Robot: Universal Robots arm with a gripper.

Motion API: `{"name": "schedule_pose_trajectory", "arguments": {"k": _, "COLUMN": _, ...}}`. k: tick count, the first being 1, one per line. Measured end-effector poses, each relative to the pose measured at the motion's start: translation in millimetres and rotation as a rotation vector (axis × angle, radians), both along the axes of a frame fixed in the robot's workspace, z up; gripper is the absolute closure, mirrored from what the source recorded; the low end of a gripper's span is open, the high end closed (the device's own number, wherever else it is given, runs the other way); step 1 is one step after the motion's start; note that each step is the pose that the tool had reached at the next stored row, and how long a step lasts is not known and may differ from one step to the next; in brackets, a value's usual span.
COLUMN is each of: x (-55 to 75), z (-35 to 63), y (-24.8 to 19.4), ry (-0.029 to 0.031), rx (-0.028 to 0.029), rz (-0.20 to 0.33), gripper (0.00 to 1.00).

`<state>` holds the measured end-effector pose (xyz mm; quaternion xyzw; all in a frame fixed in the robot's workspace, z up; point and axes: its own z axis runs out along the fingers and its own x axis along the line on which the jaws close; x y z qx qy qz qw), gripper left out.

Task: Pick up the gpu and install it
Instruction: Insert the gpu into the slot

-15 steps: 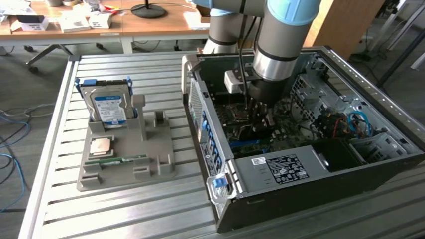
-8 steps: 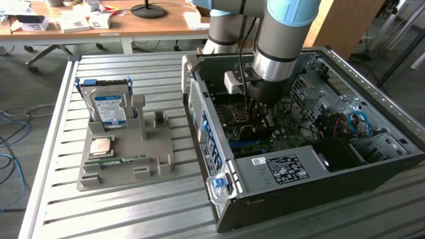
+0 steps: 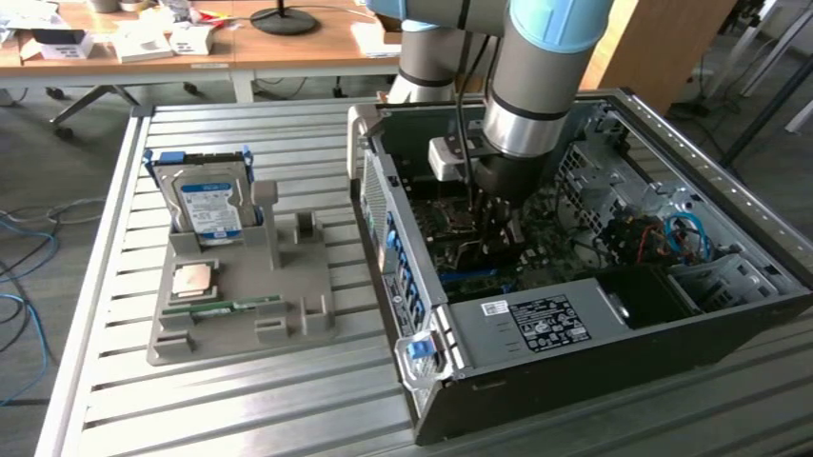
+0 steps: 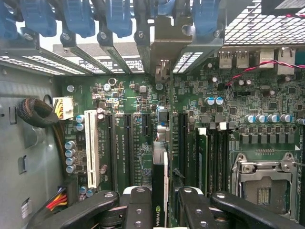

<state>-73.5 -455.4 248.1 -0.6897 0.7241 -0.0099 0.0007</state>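
**Spotter:** Where's your tool right now?

**Me:** Down inside the open computer case (image 3: 597, 314), which lies on its side on the slatted counter (image 3: 216, 400). On the outside camera the arm (image 3: 527, 105) drops straight in over the motherboard (image 3: 489, 243).

**Spotter:** And the card?

**Me:** I've got it. On the wrist camera the tool (image 4: 159, 202) is pinching the gpu (image 4: 160, 191) edge-on between its two black fingers (image 4: 136, 202), one on each face. There's a logo on the card's edge, right between them.

**Spotter:** How does it sit against the board?

**Me:** The card stands upright, running away from the tool toward the row of blue clips (image 4: 119, 19) at the case's rear wall. It lines up between the long black slots (image 4: 128, 148); the white slot (image 4: 92, 150) is off to one side. Whether it's touching a slot, I can't tell.

**Spotter:** Anything on the counter?

**Me:** The grey holder (image 3: 247, 300) toward the outside camera's left, with the hard drive (image 3: 209, 205) standing in it.
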Motion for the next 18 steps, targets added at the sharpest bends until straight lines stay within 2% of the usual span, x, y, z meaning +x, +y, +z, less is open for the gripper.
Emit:
{"name": "schedule_pose_trajectory", "arguments": {"k": 6, "x": 0.1, "z": 1.0, "y": 0.2, "ry": -0.0008, "rx": 0.0017, "rz": 0.0, "gripper": 0.74}}
{"name": "schedule_pose_trajectory", "arguments": {"k": 9, "x": 0.1, "z": 4.5, "y": 0.1, "ry": -0.0004, "rx": 0.0005, "rz": 0.0, "gripper": 0.74}}
{"name": "schedule_pose_trajectory", "arguments": {"k": 18, "x": 0.4, "z": 4.9, "y": 0.1, "ry": -0.0002, "rx": 0.0008, "rz": 0.004, "gripper": 0.74}}
